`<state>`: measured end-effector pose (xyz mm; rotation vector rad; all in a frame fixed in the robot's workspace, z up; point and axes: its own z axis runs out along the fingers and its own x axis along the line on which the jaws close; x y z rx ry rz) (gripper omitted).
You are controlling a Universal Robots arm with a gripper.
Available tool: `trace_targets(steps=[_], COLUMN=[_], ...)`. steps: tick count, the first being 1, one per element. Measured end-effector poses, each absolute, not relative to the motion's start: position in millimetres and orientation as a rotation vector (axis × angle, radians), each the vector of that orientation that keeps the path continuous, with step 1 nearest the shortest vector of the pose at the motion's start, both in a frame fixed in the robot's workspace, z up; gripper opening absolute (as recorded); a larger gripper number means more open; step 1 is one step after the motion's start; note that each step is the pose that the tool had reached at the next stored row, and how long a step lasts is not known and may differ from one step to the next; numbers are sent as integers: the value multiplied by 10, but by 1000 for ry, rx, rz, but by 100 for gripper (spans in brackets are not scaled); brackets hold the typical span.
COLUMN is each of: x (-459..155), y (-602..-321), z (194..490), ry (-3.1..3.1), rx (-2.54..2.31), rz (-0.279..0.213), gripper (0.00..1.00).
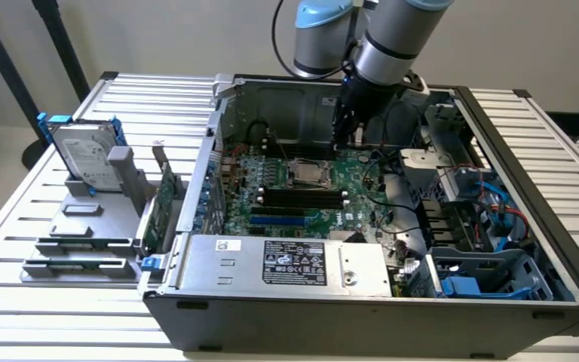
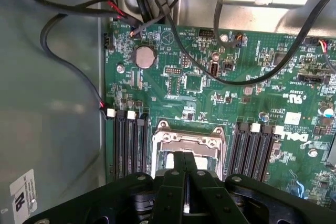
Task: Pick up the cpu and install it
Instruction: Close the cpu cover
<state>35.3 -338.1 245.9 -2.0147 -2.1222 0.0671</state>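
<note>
Metal shine marks the cpu (image 1: 307, 176), a small square that seems to lie flat inside the socket frame (image 2: 189, 139) on the motherboard (image 1: 241, 215). It has black memory slots (image 1: 295, 197) close beside it. Being square, it has no long axis, and its edges run parallel to those slots.

In the exterior view the chip lies below the end effector (image 1: 346, 142) and a little toward the exterior view's left and the back of the computer case (image 1: 269, 320). In the wrist view the end effector (image 2: 185, 158) has its fingers pressed together with nothing visible between them. Their tips overlap the socket's middle, but I judge it to be not yet lined up above the chip.

The arm drops almost vertically into the open case, wrist pointing down at the board and well clear of the hard drive (image 1: 87, 158) standing outside on the slatted tabletop (image 1: 28, 226).
</note>
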Motion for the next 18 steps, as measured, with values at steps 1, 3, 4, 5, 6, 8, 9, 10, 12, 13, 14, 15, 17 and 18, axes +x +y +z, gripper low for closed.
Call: trace_targets(steps=[1,3,4,5,6,8,9,10,12,13,14,15,17,18], x=[344,317,301,284,265,225,204,182,135,109,82,53,-14,-48], y=[-3381,-3381,-3381,-3381,-3381,-3381,-3381,-3381,-3381,-3381,-3381,-3381,-3382,-3382], z=[2458,2453,2449,2444,2440,2431,2427,2422,2409,2401,2394,2385,2365,2354], ry=[-2121,-2119,-2118,-2117,-2116,-2114,-2113,-2112,-2110,-2110,-2109,-2108,-2108,-2107], rx=[-2012,-2007,-2005,-2004,-2002,-1999,-1998,-1996,-1995,-1994,-1994,-1993,-1993,-1992], rz=[71,77,80,82,84,89,91,93,96,97,98,99,100,101], gripper=[11,11,11,11,11,11,11,11,11,11,11,11,11,11])
